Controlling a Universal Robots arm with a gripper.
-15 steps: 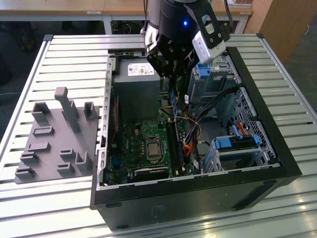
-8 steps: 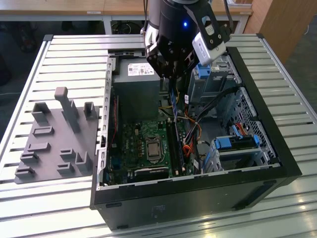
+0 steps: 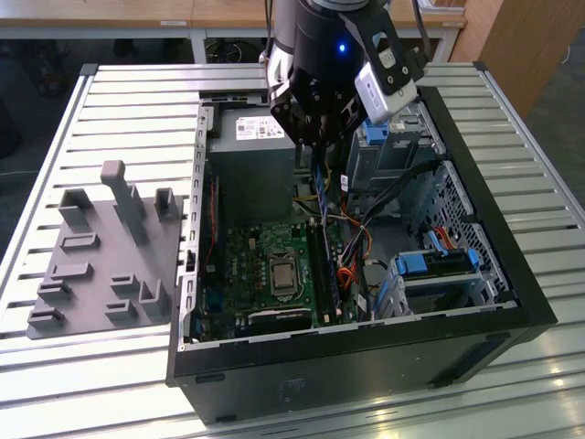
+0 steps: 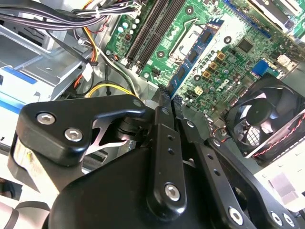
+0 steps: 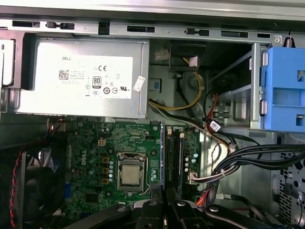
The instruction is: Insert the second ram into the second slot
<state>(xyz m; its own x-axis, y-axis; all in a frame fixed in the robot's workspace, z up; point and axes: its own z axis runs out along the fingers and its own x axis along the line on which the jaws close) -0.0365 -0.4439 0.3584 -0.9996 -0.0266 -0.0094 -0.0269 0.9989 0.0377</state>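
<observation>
You have a narrow lane inside the open case (image 3: 366,343): the gripper (image 4: 170,98), clamped on the second ram (image 4: 190,67), hangs over the memory slots (image 5: 174,152). A black cable bundle (image 5: 248,160) crowds the side toward the drive cages (image 3: 430,274), seemingly just clear of the slots; the power supply (image 5: 81,76) walls the case's far edge in the exterior view.

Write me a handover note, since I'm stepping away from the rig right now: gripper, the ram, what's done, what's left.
Gripper: shut on the second ram, held on edge.
Ram: inside the open computer case, above the motherboard, close beside the memory slots.
Done: the ram is in the grip over the board.
Left: it is not yet seated in a slot.
</observation>
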